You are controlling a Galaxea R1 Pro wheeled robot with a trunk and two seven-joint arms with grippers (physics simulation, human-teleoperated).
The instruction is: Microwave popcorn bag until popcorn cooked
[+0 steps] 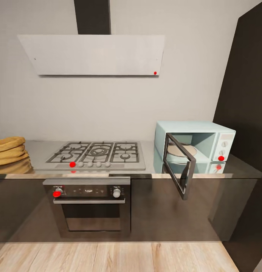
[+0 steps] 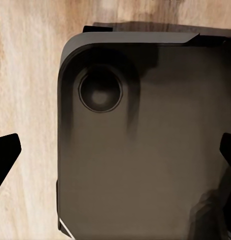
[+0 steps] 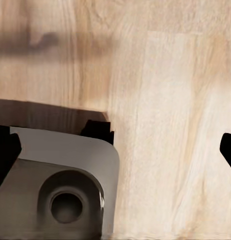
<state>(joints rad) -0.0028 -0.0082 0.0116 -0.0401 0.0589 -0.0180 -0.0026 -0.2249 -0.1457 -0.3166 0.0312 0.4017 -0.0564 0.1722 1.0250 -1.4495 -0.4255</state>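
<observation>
The mustard-yellow popcorn bag [image 1: 8, 155] sits on the grey countertop [image 1: 40, 149] at the far left, cut off by the head view's edge. At the worktop's right end stands the pale-blue microwave [image 1: 195, 130]; its dark-framed glass door [image 1: 180, 166] is swung open toward me and a round plate lies inside. My left gripper [image 2: 115, 155] is open, its dark fingertips [image 2: 6, 150] spread wide above my dark base. My right gripper [image 3: 115, 150] is open too, hanging over the wooden floor with nothing between its fingers.
A gas hob [image 1: 96, 153] fills the middle of the worktop, with a built-in oven [image 1: 91, 204] below and a range hood [image 1: 93, 54] above. A tall dark cabinet [image 1: 244, 94] stands to the right of the microwave. Wooden floor [image 1: 108, 257] lies before the cabinets.
</observation>
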